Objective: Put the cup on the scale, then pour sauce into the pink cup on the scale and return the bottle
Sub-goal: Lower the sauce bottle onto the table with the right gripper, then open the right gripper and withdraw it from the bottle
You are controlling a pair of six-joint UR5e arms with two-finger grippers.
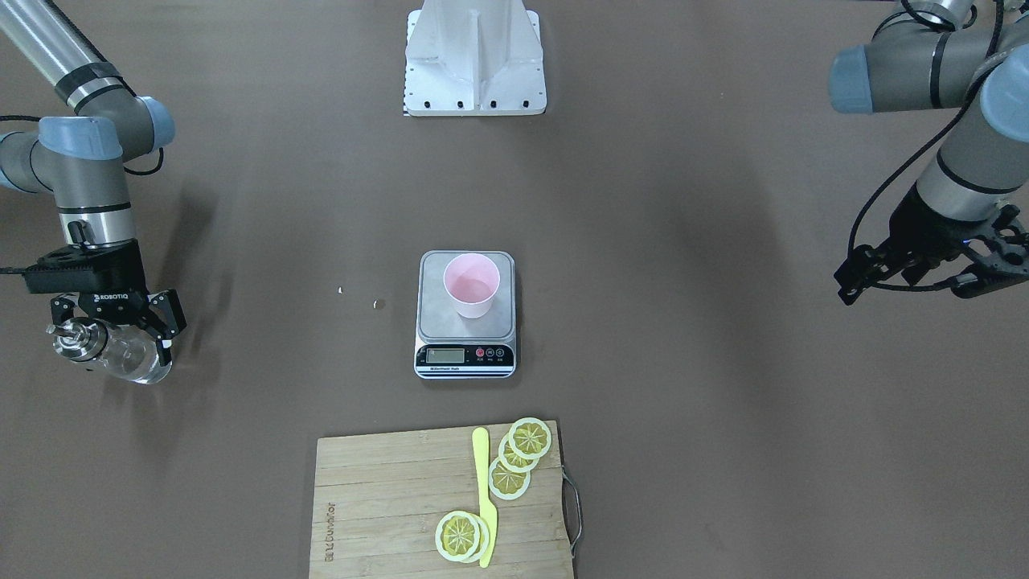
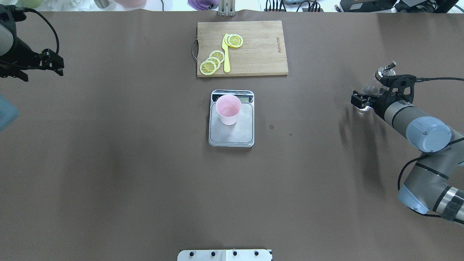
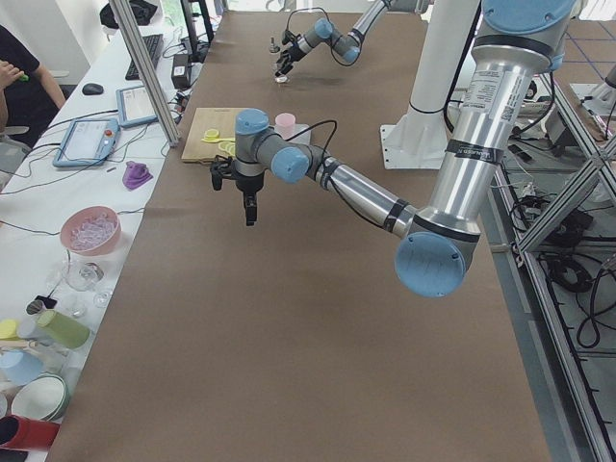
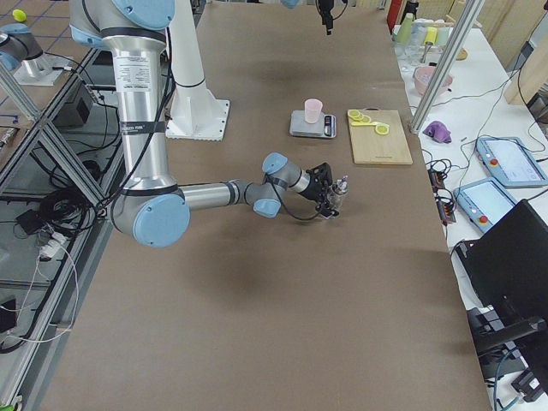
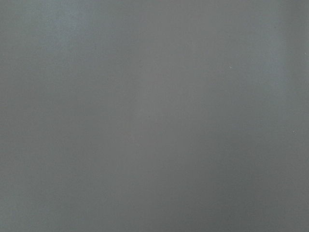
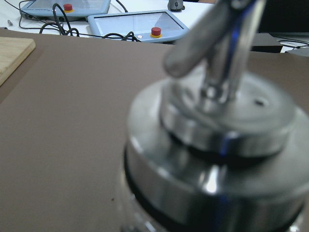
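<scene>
At table's R end: bottle (image 1: 133, 359) stands upright betw. fingers of R gripper (image 1: 112, 342). Fingers flank the glass; can't tell if they press on it. L gripper (image 1: 848, 288) far off at other end, fingers wide apart, empty. On scale (image 1: 450, 323), mid-table: cup (image 1: 472, 285) upright, well apart from bottle. Can't tell if cup holds liquid.

Risks (judged):
- Smooth glass + uncertain grip: slip or tilt on lift.
- Thin spout, narrow cup: stream may miss and wet platform/display.
- Light cup could be knocked over by spout.
- If letting go, a dragging finger could topple bottle.

Writing: "ROBOTIQ" on R gripper body. Stamp on board (image 1: 386, 498) and scale's label strip too small to read w/ confidence.
</scene>
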